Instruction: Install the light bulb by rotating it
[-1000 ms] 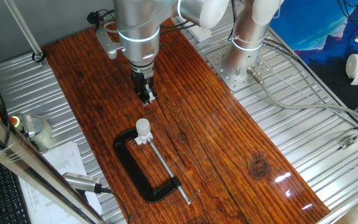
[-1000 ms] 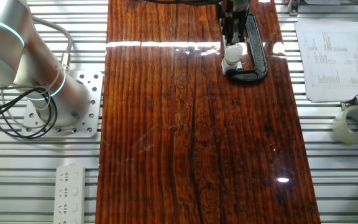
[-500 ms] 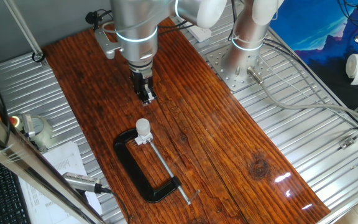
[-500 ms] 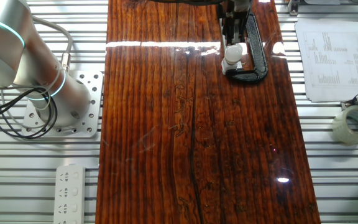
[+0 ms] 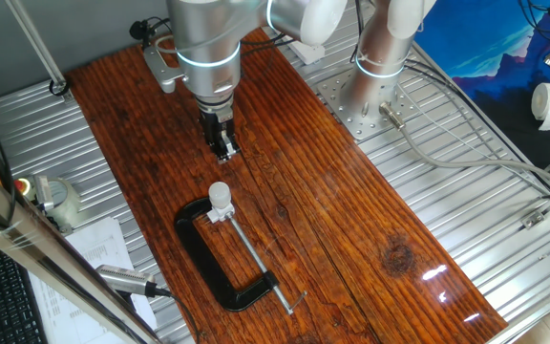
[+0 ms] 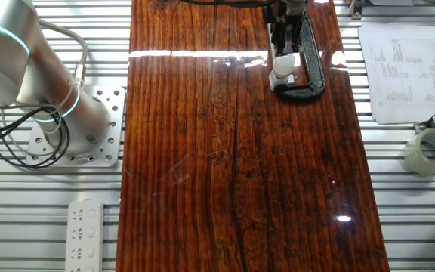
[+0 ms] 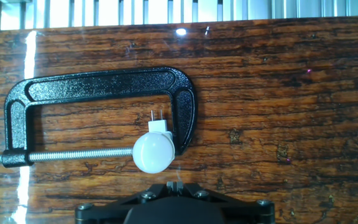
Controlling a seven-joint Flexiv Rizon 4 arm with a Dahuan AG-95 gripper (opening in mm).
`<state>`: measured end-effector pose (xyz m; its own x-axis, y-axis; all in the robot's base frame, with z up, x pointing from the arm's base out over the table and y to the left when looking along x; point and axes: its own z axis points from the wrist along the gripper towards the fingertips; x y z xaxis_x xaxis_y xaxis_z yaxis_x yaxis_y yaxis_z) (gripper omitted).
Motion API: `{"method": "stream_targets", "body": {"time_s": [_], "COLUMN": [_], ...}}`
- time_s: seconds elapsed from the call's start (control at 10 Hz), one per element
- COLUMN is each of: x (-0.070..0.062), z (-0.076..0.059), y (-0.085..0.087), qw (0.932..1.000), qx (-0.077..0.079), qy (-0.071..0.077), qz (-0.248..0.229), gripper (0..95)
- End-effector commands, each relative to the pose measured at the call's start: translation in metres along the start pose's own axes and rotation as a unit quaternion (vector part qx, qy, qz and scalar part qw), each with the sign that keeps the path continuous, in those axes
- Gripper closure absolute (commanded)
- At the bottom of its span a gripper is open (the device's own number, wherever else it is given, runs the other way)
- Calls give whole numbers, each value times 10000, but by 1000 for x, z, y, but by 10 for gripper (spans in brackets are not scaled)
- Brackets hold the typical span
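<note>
1. You see the arm reach down over the tabletop (image 5: 351, 220) with its wrist vertical, so the gripper (image 5: 224, 151) points straight down at the wood, near the far end of the board from the one fixed view.
2. Your gripper hangs above the wood, apart from everything; its fingers look close together with nothing between them, though none of the views shows the tips clearly enough for you to tell whether they are fully closed.
3. In the other fixed view the gripper (image 6: 284, 41) shows at the top edge of the tabletop, just above the bulb in the picture.
4. The light bulb (image 5: 220, 196) stands upright with its rounded pale head up, seated in a small white socket block (image 5: 220, 215); you find it just in front of the gripper, towards the near edge.
5. In the hand view the light bulb (image 7: 153, 152) shows from above as a pale round dome, with the socket block (image 7: 158, 126) and its two thin pins behind it.
6. The socket block sits gripped within the black C-clamp (image 5: 208, 263), which lies flat on the tabletop; the clamp's threaded screw (image 7: 73, 156) runs up to the bulb's side.
7. In the other fixed view the bulb (image 6: 281, 66) sits inside the curve of the C-clamp (image 6: 312, 64).
</note>
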<state>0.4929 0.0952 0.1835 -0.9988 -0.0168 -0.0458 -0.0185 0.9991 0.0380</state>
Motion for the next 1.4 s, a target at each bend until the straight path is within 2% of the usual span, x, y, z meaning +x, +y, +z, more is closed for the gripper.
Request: {"method": "stream_targets", "body": {"time_s": [0.1,1.4], "x": [0,-1], "z": [0,2], "y": [0,-1], "qw": [10000,9999], "qx": [2,36], "qy": [17,-9], "qz": [20,103], "gripper": [950,950]}}
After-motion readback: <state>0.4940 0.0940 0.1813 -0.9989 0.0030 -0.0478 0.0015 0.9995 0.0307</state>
